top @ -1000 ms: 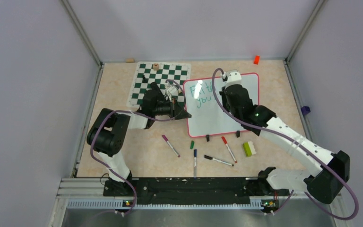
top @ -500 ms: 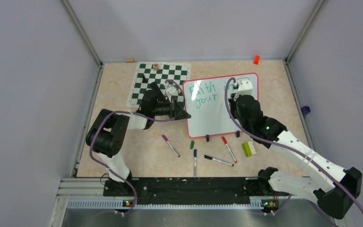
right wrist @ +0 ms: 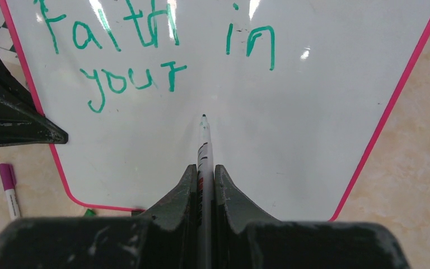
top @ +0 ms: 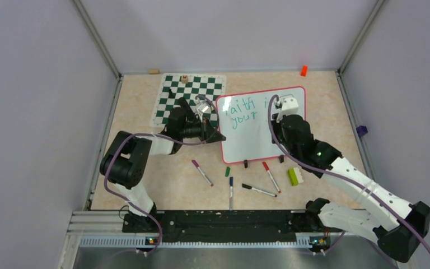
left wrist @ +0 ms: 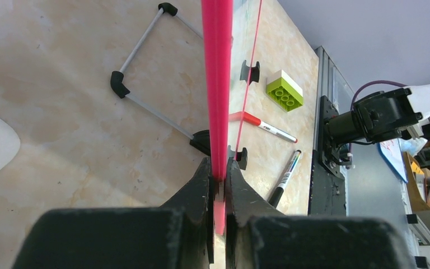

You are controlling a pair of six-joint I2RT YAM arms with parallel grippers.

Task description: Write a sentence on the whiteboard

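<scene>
The whiteboard (right wrist: 313,140) stands propped on the table (top: 162,188), straight ahead of the right claw (right wrist: 204,171). That claw is clamped on a marker (right wrist: 204,143), whose tip sits just below the teal sentence (right wrist: 145,56) reading "faith in your". The left claw (left wrist: 218,171) is pinched tight on the board's pink frame (left wrist: 217,67) at its left edge.

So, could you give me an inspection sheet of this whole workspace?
Surface: beige table, bare between items.
Job's things: whiteboard propped up; sentence reads "faith in your", unfinished.
Clutter: chess mat, loose pens, green brick, orange block.
Grippers: left fingers shut on the whiteboard's pink edge; right fingers shut on a marker aimed at the board.
Cables: purple cable along each arm.
Surroundings: grey walls, metal posts.
</scene>
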